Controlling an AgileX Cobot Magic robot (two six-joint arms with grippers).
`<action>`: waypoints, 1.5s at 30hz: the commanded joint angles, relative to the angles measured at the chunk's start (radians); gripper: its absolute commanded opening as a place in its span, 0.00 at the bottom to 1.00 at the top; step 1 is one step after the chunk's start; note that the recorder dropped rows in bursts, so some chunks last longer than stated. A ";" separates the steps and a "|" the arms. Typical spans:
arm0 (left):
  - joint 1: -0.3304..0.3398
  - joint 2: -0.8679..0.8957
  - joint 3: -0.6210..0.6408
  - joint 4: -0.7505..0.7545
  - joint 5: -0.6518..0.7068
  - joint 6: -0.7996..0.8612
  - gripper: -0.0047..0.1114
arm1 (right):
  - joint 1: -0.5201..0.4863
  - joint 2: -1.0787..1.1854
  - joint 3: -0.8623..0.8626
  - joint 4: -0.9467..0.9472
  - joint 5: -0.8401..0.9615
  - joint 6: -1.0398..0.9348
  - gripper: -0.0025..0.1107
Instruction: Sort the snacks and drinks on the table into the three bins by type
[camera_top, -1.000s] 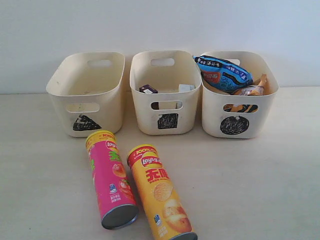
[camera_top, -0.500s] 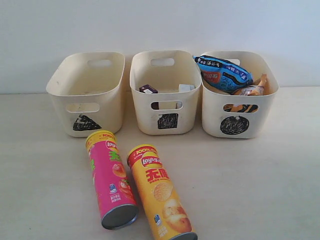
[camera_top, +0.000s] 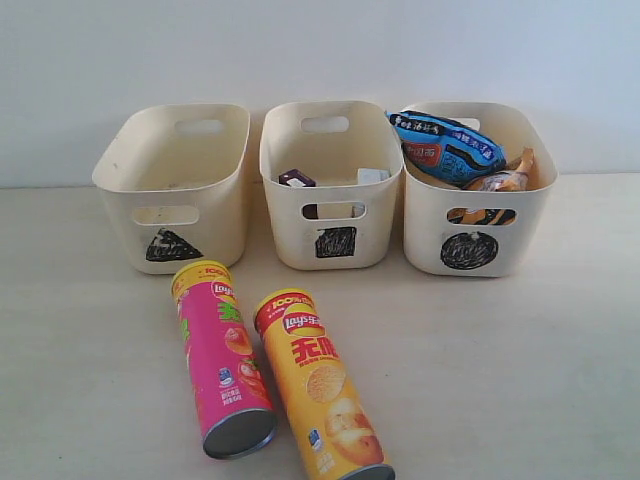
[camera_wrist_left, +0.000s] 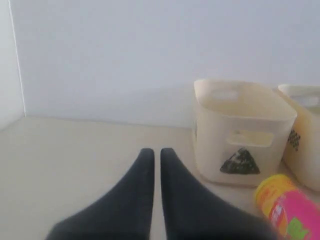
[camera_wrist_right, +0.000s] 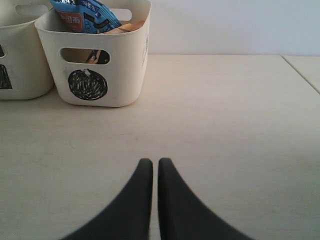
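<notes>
Only tubes left to sort: pink Lay's tube (camera_top: 222, 358) and orange-yellow Lay's tube (camera_top: 320, 385) lie on table (camera_top: 500, 380), 6 o'clock of triangle bin (camera_top: 215, 225). Closed and empty: left gripper (camera_wrist_left: 156, 155), right gripper (camera_wrist_right: 152, 164). Next move probably needs jaws opened to span pink tube.

Three bins in a row at the back of the table (camera_top: 520, 380), close to the wall: left bin (camera_top: 225, 225), middle bin (camera_top: 290, 235), right bin (camera_top: 520, 235), each just beside the next. In the middle bin, left carton (camera_top: 296, 179) and right carton (camera_top: 372, 176) sit apart; in the right bin, upper bag (camera_top: 447, 148) leans over the rim toward the middle bin, lower bag (camera_top: 505, 178) behind it at the right. Left tube (camera_top: 222, 355) and right tube (camera_top: 320, 385) lie side by side on the table before the left and middle bins, the right tube reaching nearer the front.
</notes>
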 joint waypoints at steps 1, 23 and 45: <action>-0.006 -0.004 -0.002 -0.092 -0.093 -0.105 0.07 | -0.003 -0.006 0.004 0.000 -0.004 0.005 0.03; -0.006 0.638 -0.562 0.962 -0.195 -0.987 0.07 | -0.003 -0.006 0.004 0.000 -0.001 0.005 0.03; -0.245 1.185 -0.908 -0.051 0.677 0.112 0.07 | -0.003 -0.006 0.004 0.000 -0.001 0.005 0.03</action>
